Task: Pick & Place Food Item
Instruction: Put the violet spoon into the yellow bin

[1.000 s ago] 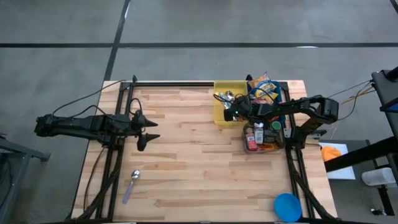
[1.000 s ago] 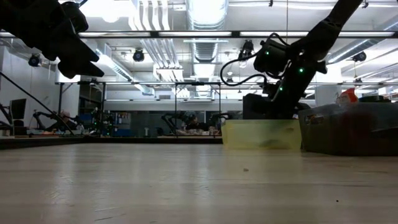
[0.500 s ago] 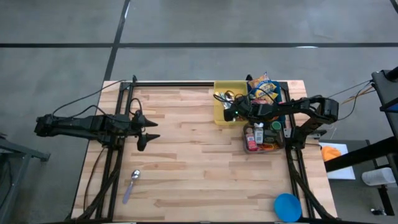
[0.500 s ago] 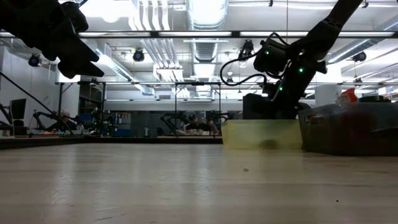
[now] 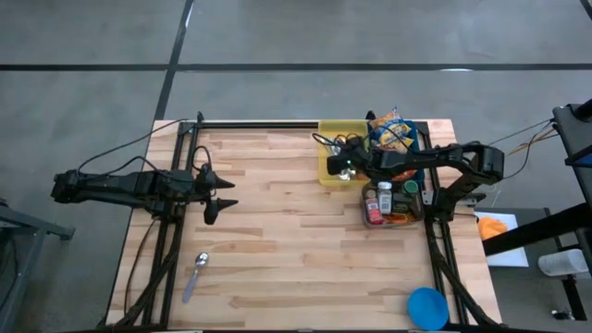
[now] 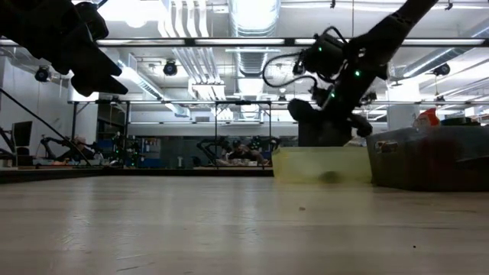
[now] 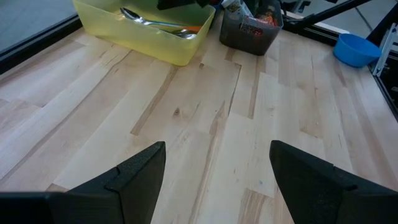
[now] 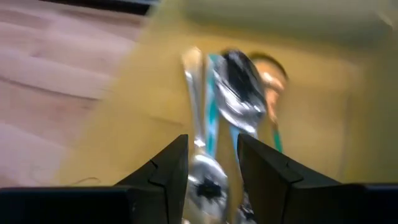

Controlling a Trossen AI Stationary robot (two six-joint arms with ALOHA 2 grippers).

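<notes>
1. Clearly we are early in the task: no food item is held. The snack bag (image 5: pixel 392 129) sits at the far right of the table (image 5: pixel 277 240), and the packed items lie in the dark bin (image 5: pixel 388 205) beside the yellow tray (image 5: pixel 326 173).
2. Our right gripper (image 5: pixel 344 163) hovers over the yellow tray, its fingers (image 8: pixel 163 171) slightly parted with nothing between them, above the spoons (image 8: pixel 236 102).
3. Our left gripper (image 5: pixel 220 192) waits at the left side, fingers (image 7: pixel 140 168) spread wide.
4. Compared with 1 second ago, the right gripper has lifted and swung farther over the tray; the left arm, the loose spoon (image 5: pixel 196 271) and the blue bowl (image 5: pixel 427 307) are unchanged.
</notes>
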